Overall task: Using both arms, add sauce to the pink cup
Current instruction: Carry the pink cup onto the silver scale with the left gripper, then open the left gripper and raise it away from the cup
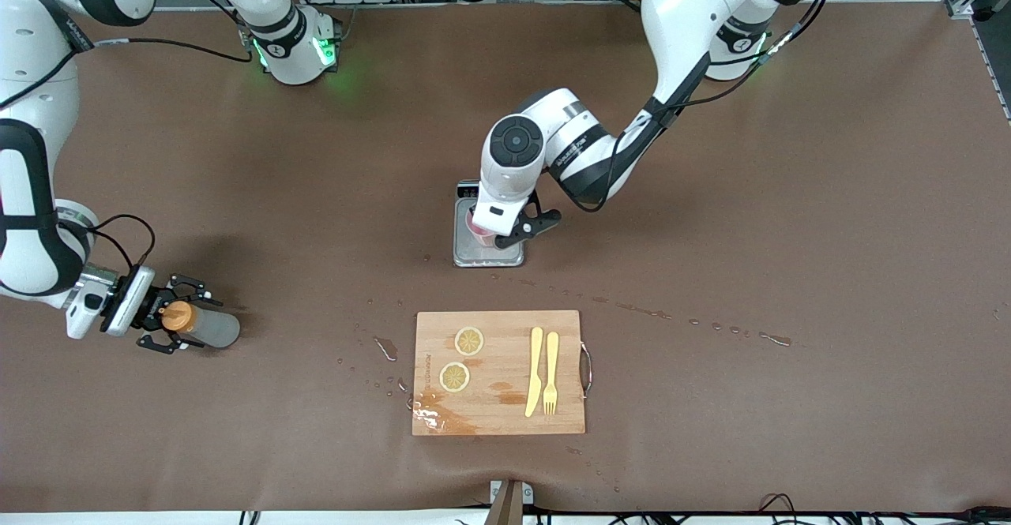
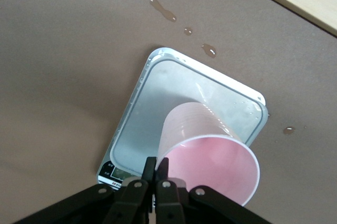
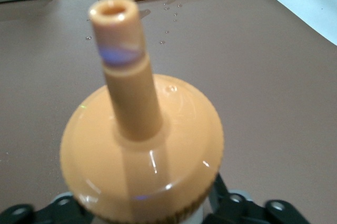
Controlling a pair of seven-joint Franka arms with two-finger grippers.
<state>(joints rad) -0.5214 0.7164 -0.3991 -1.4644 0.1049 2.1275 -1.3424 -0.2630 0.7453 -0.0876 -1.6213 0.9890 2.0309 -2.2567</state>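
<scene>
The pink cup (image 1: 477, 230) stands on the grey scale plate (image 1: 490, 257) near the middle of the table. My left gripper (image 2: 157, 168) reaches down over the scale (image 2: 158, 103) and is shut on the rim of the pink cup (image 2: 210, 155), one finger inside and one outside. The sauce bottle (image 1: 212, 328) stands upright at the right arm's end of the table, its orange cap (image 3: 142, 150) toward my right gripper (image 1: 189, 324). That gripper is open, one jaw on each side of the bottle just below the cap, and the cap hides its fingertips in the right wrist view.
A wooden cutting board (image 1: 499, 373) lies nearer the front camera than the scale, with two lemon slices (image 1: 469, 341), a yellow knife (image 1: 535, 372) and a fork (image 1: 551, 373) on it. Liquid drops (image 1: 385, 348) dot the brown mat around the board and the scale.
</scene>
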